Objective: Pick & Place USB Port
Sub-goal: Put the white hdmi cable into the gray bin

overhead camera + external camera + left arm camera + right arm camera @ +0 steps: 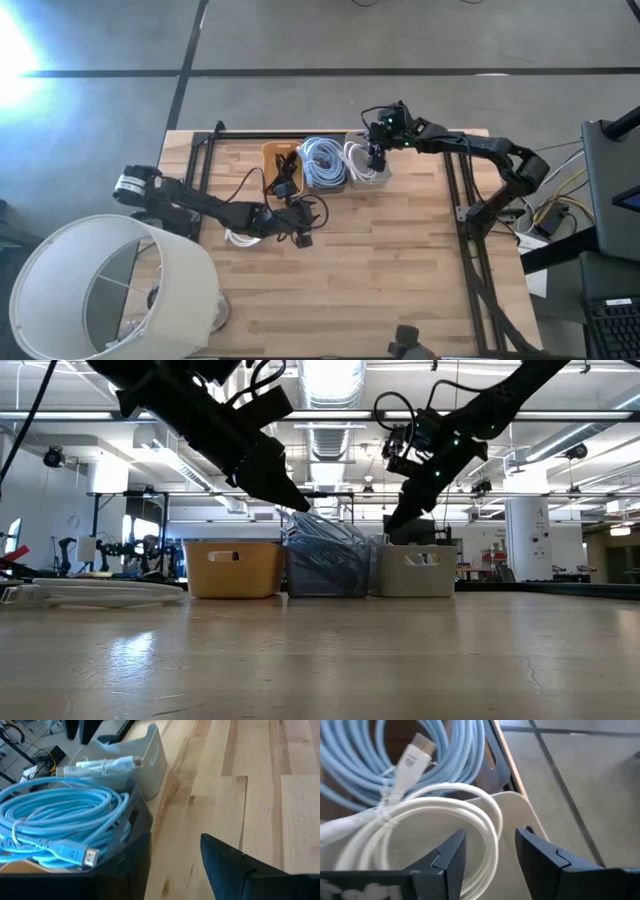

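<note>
Three bins stand in a row at the table's far side: a yellow one (pixel 281 168) holding black cables, a dark one with a coiled blue cable (pixel 323 162) (pixel 55 815), and a light one with a coiled white USB cable (pixel 362 163) (pixel 420 825). My right gripper (pixel 377 158) (pixel 492 865) is open and hangs down into the light bin, its fingers on either side of the white cable's outer loop. My left gripper (pixel 297 228) (pixel 175 880) is open and holds nothing. It hovers above the middle of the table, near side of the bins, pointing to the right. My right gripper comes from above into the light bin, and the white cable's outer loop (pixel 492 832) runs through the gap between its open fingers, close to one finger (pixel 447 857). I cannot tell whether that finger touches the cable. The coil rests in the bin.
A large white lampshade (pixel 110 290) lies over the table's near left corner. Something small and white (pixel 240 238) lies on the wood under my left arm. Black frame rails (pixel 460 215) run along the left and right edges. Bare wood (pixel 380 270) lies on the near right.
</note>
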You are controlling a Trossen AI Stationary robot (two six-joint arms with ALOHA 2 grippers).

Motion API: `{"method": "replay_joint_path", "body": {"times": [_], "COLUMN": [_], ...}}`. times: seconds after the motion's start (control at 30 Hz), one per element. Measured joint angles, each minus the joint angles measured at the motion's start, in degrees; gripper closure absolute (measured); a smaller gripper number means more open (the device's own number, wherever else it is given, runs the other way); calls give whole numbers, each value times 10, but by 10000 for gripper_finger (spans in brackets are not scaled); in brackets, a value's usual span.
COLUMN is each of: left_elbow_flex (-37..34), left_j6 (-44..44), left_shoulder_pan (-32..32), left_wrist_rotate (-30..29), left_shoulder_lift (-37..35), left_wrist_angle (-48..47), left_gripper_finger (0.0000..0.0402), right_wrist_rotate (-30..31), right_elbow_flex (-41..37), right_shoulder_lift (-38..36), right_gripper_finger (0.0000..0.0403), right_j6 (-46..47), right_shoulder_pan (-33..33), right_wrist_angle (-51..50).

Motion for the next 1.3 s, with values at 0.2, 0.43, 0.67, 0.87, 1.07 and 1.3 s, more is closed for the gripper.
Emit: {"method": "replay_joint_path", "body": {"times": [0.2,0.43,0.67,0.87,1.07,1.3], "left_elbow_flex": [4,9,8,-25,-66,-103], "left_j6": [-48,-187,-339,-435,-485,-526], "left_shoulder_pan": [0,0,0,-2,-2,-2], "left_wrist_rotate": [1,48,107,163,192,235], "left_shoulder_lift": [-14,-49,-55,-53,-53,-54], "left_wrist_angle": [-65,-201,-348,-361,-357,-328], "left_gripper_finger": [227,227,227,227,227,227], "right_wrist_rotate": [0,-2,-2,-1,-1,-1], "right_elbow_flex": [0,0,0,0,0,0], "right_shoulder_lift": [-37,-70,-79,-78,-78,-78], "right_gripper_finger": [228,226,225,227,228,229], "right_j6": [45,90,116,121,142,161], "right_shoulder_pan": [20,71,133,168,184,187], "right_wrist_angle": [-51,-106,-113,-114,-114,-114]}}
